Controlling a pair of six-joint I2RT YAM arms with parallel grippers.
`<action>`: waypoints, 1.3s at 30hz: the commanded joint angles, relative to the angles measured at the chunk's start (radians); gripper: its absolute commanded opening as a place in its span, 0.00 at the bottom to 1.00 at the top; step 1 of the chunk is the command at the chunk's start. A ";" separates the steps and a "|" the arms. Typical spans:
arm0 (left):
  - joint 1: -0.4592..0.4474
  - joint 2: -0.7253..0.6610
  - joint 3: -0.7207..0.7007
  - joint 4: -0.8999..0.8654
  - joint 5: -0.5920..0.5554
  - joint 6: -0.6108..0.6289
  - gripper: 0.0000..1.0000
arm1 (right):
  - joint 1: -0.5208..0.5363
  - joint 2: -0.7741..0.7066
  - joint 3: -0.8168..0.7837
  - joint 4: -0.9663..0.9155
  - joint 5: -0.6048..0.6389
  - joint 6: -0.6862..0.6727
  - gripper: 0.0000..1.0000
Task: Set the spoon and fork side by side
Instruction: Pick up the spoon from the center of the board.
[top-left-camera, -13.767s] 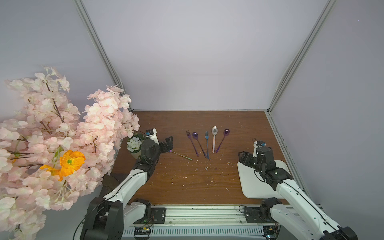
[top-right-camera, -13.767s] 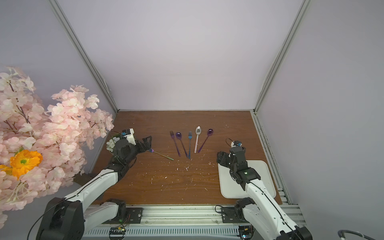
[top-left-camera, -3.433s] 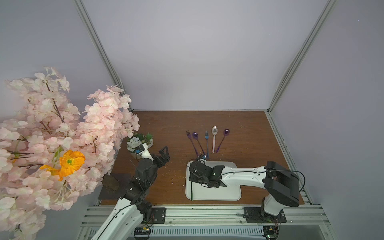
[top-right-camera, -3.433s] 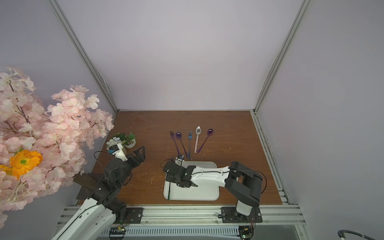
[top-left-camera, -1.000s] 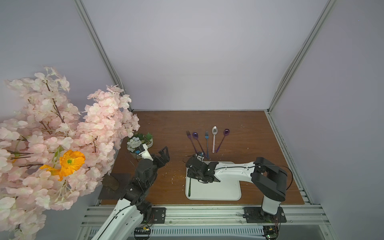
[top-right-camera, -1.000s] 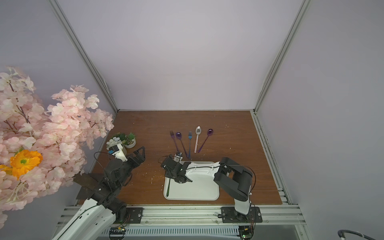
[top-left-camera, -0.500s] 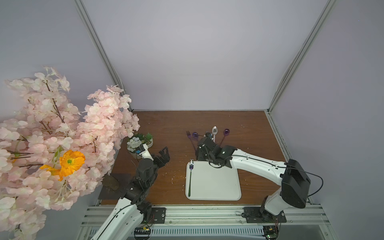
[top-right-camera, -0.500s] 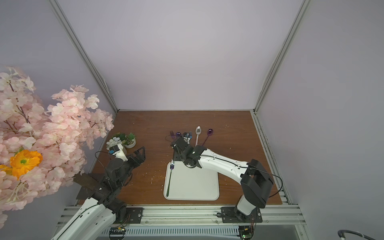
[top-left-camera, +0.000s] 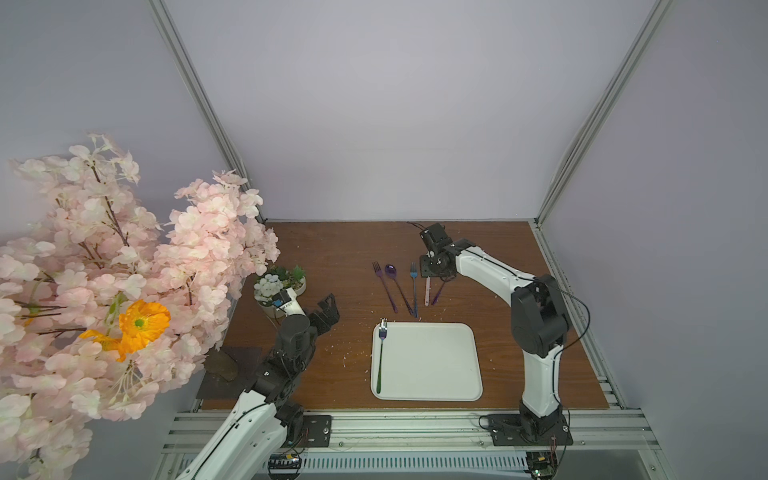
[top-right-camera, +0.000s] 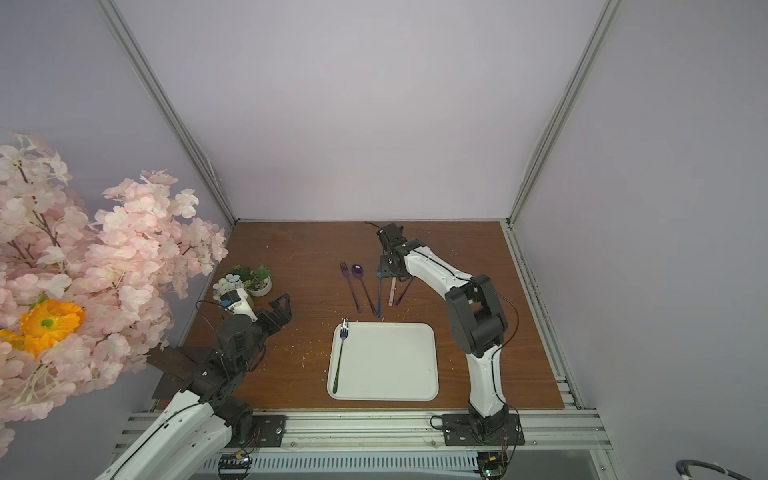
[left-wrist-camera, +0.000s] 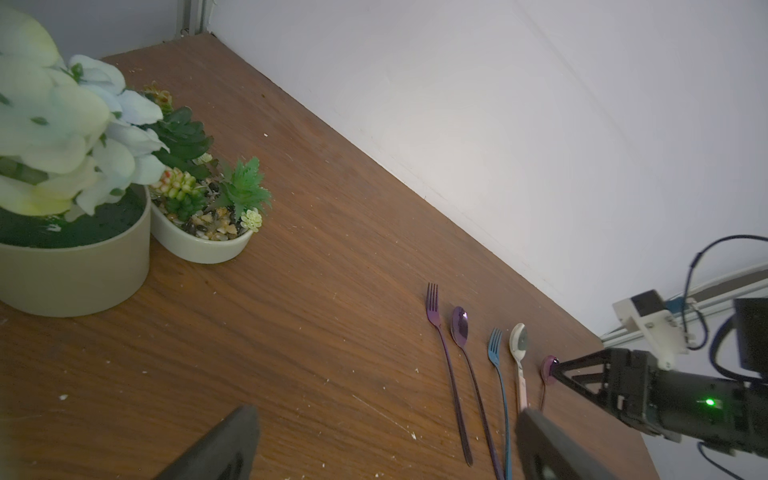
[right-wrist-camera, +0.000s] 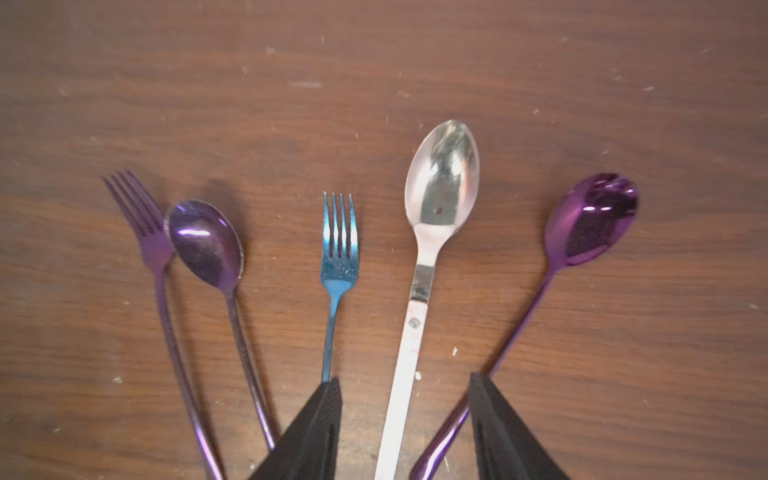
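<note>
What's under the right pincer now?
Right wrist view: the silver spoon lies with its white handle between the fingers of the open right pincer; a blue fork and a purple spoon flank it. In both top views the pincer hides both spoon bowls.

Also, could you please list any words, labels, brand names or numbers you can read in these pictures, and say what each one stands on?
No text can be read anywhere in these views.
Silver spoon, on its white handle: faint marks, too blurred to read.
Circuit board on the rail below the right arm's base: any print is too small to read.
</note>
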 joint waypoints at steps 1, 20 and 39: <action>0.007 0.010 0.021 -0.002 -0.024 0.012 0.99 | -0.005 0.051 0.033 -0.049 -0.016 -0.036 0.51; 0.007 0.025 0.001 0.028 -0.023 0.009 0.99 | -0.043 0.163 0.055 0.040 -0.035 0.008 0.35; 0.007 0.023 0.003 0.021 -0.020 0.008 0.99 | -0.053 0.049 0.046 0.123 0.043 0.042 0.00</action>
